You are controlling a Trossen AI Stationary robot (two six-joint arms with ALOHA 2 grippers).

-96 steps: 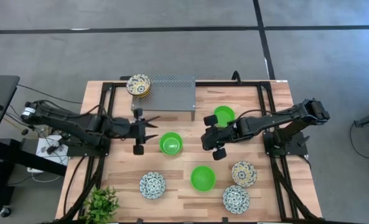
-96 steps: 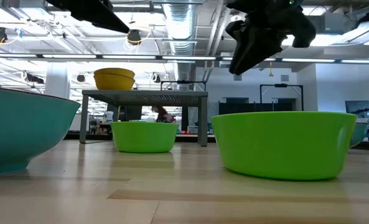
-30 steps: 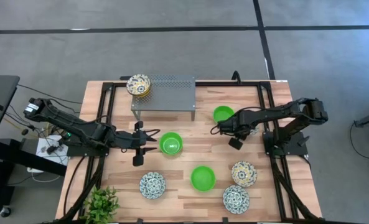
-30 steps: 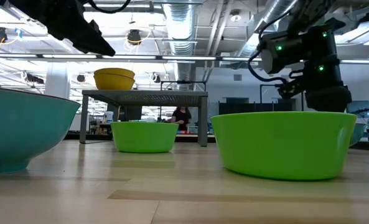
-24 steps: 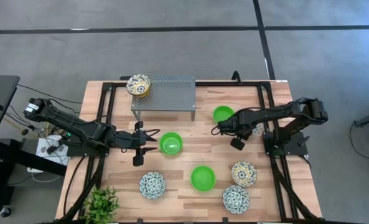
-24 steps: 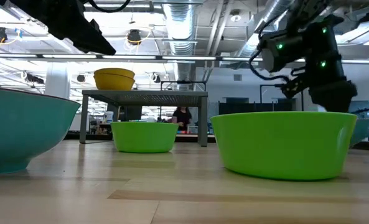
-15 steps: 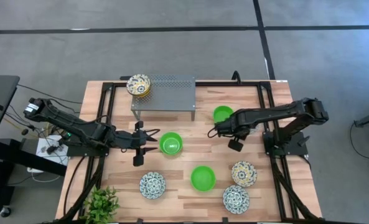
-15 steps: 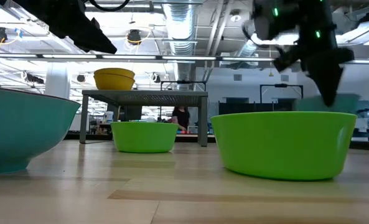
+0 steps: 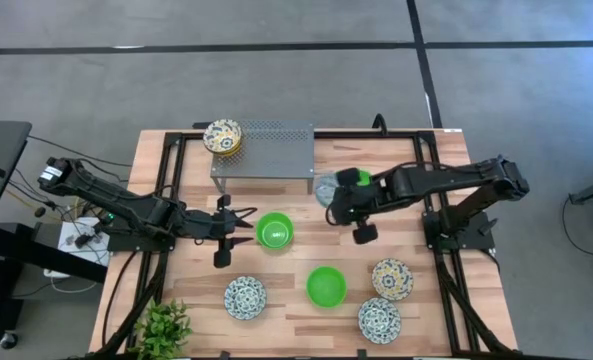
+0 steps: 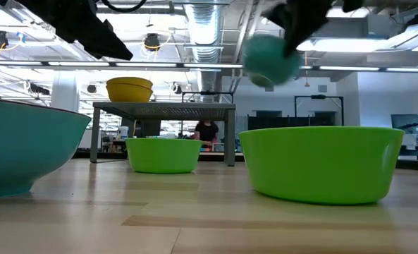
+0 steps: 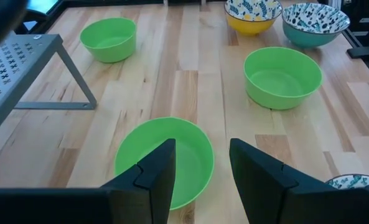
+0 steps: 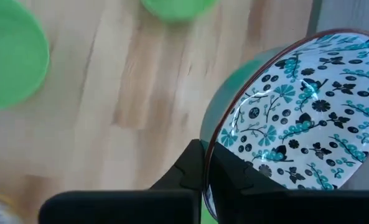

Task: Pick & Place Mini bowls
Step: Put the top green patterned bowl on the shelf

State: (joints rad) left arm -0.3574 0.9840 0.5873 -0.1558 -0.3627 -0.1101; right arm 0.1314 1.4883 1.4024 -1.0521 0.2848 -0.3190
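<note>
Right claw (image 9: 334, 205) pinches blue-and-white bowl (image 12: 296, 112) above wooden table (image 9: 296, 300); left claw (image 9: 238, 225) open.

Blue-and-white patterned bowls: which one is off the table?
The blue-and-white patterned bowl pinched at its rim by the right tool, tilted beside the metal stand; the other two rest on the table.

Floor: grey (image 9: 276, 85), crossed by dark lines
Ceiling: exposed silver ducts (image 10: 207, 32), pipes
Light: bright ceiling lamps (image 10: 151, 42)
Far off: a person (image 10: 206, 134)
</note>
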